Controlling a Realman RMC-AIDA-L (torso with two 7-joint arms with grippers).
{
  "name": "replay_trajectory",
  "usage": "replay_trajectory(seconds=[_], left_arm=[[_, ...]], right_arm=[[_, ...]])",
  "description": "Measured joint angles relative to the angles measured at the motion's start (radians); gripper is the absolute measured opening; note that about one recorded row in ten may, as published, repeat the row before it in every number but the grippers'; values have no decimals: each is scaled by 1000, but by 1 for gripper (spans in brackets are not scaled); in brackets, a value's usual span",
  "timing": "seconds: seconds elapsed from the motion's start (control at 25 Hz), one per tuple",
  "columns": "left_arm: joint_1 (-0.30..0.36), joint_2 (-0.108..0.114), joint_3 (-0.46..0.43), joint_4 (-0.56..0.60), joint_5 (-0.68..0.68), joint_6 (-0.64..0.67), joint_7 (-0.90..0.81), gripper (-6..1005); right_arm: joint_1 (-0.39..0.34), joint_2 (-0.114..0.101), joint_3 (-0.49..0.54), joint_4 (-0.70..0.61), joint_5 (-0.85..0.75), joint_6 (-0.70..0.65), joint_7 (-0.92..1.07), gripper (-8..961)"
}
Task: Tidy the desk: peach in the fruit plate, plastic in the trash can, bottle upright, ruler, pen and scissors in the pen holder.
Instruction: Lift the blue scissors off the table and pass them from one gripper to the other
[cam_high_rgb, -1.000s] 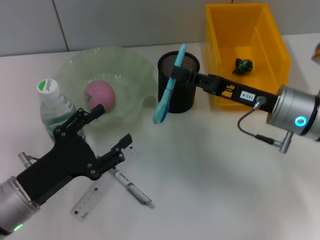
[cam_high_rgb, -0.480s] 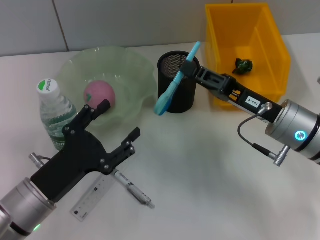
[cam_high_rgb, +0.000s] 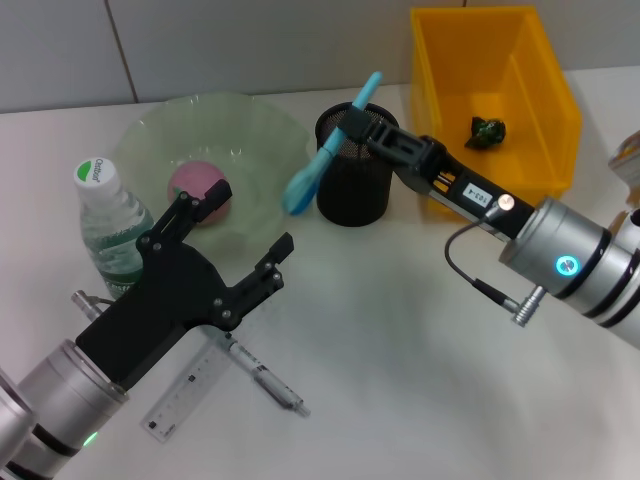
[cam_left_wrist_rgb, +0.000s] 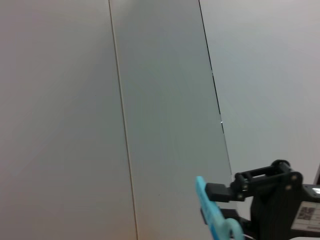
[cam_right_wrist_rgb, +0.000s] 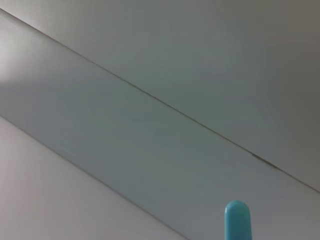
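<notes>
Head view: right tool (cam_high_rgb: 352, 128) is clamped on the scissors (cam_high_rgb: 322, 163), tilted over the pen holder (cam_high_rgb: 352, 185) rim. Needs them swung vertical, sheath end down, w/ release inside the cup. Left tool (cam_high_rgb: 232, 250) spread wide, empty, above pen (cam_high_rgb: 262, 379) & ruler (cam_high_rgb: 186, 398). Left wrist view: scissors (cam_left_wrist_rgb: 212, 217) again. Labels unreadable.

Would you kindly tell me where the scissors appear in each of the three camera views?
Head view: scissors held tilted above the pen holder by the right tool.
Left wrist view: light blue scissors near the lower edge, clamped by the right tool.
Right wrist view: only a blue tip.
Shared landmark: grey wall panel seam.
</notes>
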Motion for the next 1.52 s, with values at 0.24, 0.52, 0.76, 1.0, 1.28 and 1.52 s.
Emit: replay_trajectory(seconds=[0.24,0.52,0.76,1.0,1.28,1.52], left_arm=[[-9,0,-17,-9,0,-13,1,764],[-10,0,-39,-10,0,-30,-1,763],[-11,0,-52,-12,0,-35,-1,763],[-11,0,-53,-19,0,-45,1,762],[-11,0,-53,-22,0,-48,1,762],[-10,0,-55,-25,0,-52,1,761]], right_arm=[[48,0,66,69,-4,17,-26,198],[91,0,68,106,-15,35,-27,198],[98,0,81,130,-27,36,-25,197],[105,0,84,158,-31,34,-21,198],[100,0,94,184,-32,29,-18,197],[100,0,95,204,-38,28,-18,198]])
